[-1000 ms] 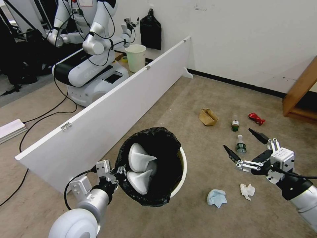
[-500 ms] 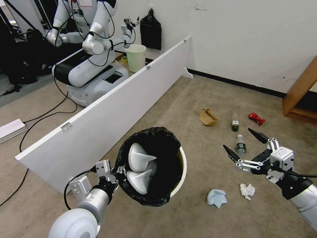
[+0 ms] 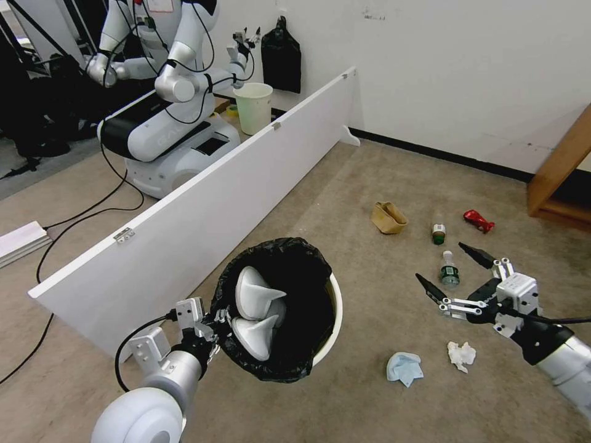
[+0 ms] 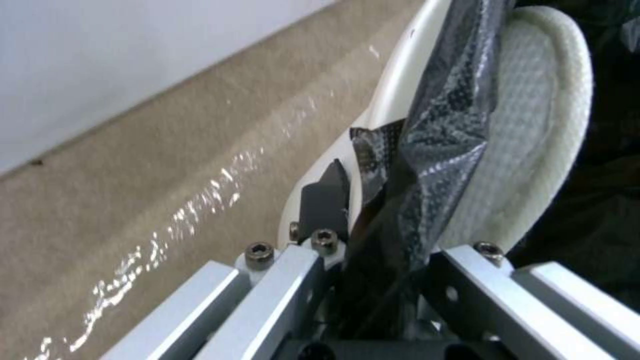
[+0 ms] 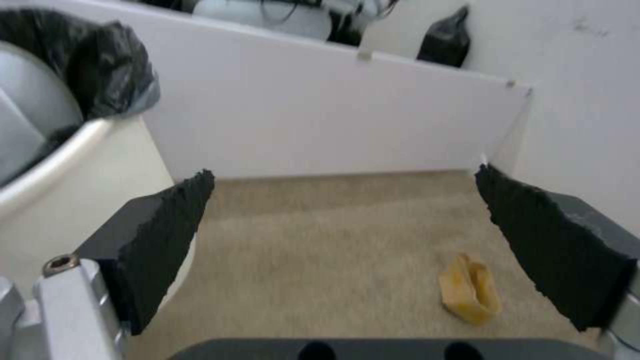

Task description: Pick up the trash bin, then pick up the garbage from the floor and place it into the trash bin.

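Note:
My left gripper (image 3: 215, 321) is shut on the near rim of the trash bin (image 3: 336, 306), a white bin with a black liner, held just off the carpet. In the left wrist view the jaws (image 4: 373, 240) pinch the liner (image 4: 440, 125) and the rim (image 4: 393, 95). Two white slippers (image 3: 257, 296) lie inside the bin. My right gripper (image 3: 439, 260) hangs open above a green-labelled bottle (image 3: 448, 271). On the floor lie a second bottle (image 3: 438, 234), a red wrapper (image 3: 478, 220), a tan paper bag (image 3: 388, 217), a blue mask (image 3: 404, 368) and a white tissue (image 3: 461, 355).
A long white board (image 3: 203, 209) stands on edge to the left of the bin. Behind it are another robot (image 3: 166, 123) and a pale green bin (image 3: 253, 106). Wooden furniture (image 3: 560, 178) stands at the far right, and cables (image 3: 80, 215) cross the floor at the left.
My right gripper has drifted slightly down and left, still open. The bin in my left gripper has shifted a little to the left.

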